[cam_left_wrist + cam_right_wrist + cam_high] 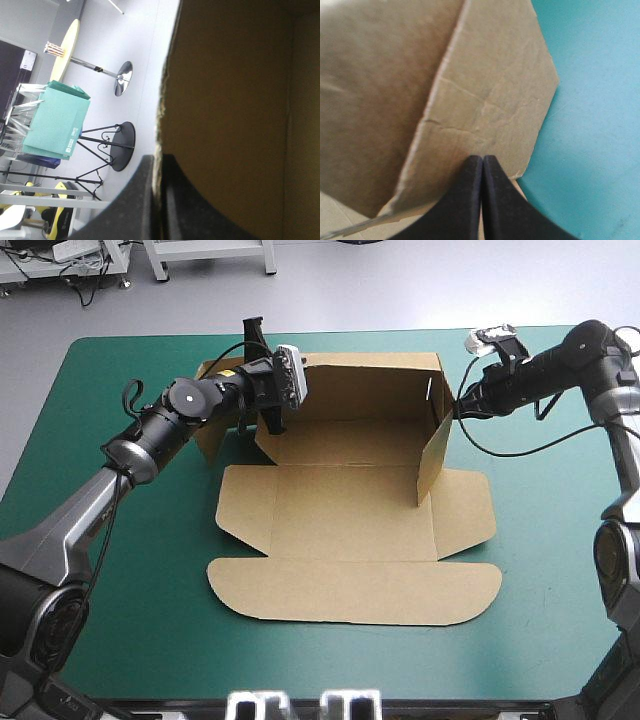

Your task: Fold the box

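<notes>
The brown box (350, 510) lies in the middle of the teal-green table with its back wall (370, 390) and both side walls raised. Its lid (355, 590) lies flat toward the front edge. My left gripper (272, 415) is at the back left corner; in the left wrist view it (159, 167) is shut on the box, a board edge (161, 115) between the fingers. My right gripper (452, 412) is outside the right wall (432, 455). In the right wrist view it (482, 159) is shut, its tips against that wall's outer face (485, 100).
Teal-green cover (540, 570) shows on all sides of the box. A flat side flap (465, 510) lies beside the right wall. The lid's rounded edge reaches toward the table's front.
</notes>
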Controlling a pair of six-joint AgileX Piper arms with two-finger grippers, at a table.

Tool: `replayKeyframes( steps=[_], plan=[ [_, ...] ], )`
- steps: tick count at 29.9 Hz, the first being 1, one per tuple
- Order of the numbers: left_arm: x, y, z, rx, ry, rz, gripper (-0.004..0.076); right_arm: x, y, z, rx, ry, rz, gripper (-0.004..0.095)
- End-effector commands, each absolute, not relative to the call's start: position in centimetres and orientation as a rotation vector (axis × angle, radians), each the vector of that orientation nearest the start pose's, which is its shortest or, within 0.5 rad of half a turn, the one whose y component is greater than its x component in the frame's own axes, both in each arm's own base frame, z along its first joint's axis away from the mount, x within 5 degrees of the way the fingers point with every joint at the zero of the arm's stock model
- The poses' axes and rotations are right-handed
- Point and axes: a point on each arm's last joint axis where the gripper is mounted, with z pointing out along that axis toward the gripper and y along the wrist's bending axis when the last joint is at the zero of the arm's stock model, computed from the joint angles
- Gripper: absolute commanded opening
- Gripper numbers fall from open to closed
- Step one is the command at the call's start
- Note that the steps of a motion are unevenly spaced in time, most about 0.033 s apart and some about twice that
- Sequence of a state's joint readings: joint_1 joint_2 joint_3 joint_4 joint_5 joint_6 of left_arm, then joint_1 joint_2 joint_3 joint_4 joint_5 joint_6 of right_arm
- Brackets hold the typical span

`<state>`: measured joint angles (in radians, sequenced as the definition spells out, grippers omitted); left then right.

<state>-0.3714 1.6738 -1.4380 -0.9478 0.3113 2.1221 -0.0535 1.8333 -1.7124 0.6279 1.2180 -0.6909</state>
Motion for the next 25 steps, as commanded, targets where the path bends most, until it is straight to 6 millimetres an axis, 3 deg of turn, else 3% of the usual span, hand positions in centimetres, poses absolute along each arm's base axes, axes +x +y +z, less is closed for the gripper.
replayKeyframes(
  steps=[1,5,10,19,25],
  plan=[
    [35.6,-16.5,38.2,1.431,1.164,0.348,-0.0009,37.7,3.2,36.6,-0.678,2.296,0.572,-0.0017],
    [35.4,-16.6,37.9,1.493,1.143,0.347,-0.0009,37.2,3.4,36.1,-0.738,2.232,0.565,-0.0017],
    [35.3,-16.7,37.9,1.504,1.141,0.342,-0.0009,36.8,3.2,34.0,-0.734,2.221,0.519,-0.0016],
    [34.7,-17.0,37.2,1.621,1.111,0.285,-0.0009,34.0,3.0,31.6,-0.754,2.079,0.365,-0.0015],
    [34.2,-17.5,35.8,1.754,1.090,0.206,-0.0009,33.7,3.0,29.5,-0.761,2.099,0.362,-0.0017]
  ],
)
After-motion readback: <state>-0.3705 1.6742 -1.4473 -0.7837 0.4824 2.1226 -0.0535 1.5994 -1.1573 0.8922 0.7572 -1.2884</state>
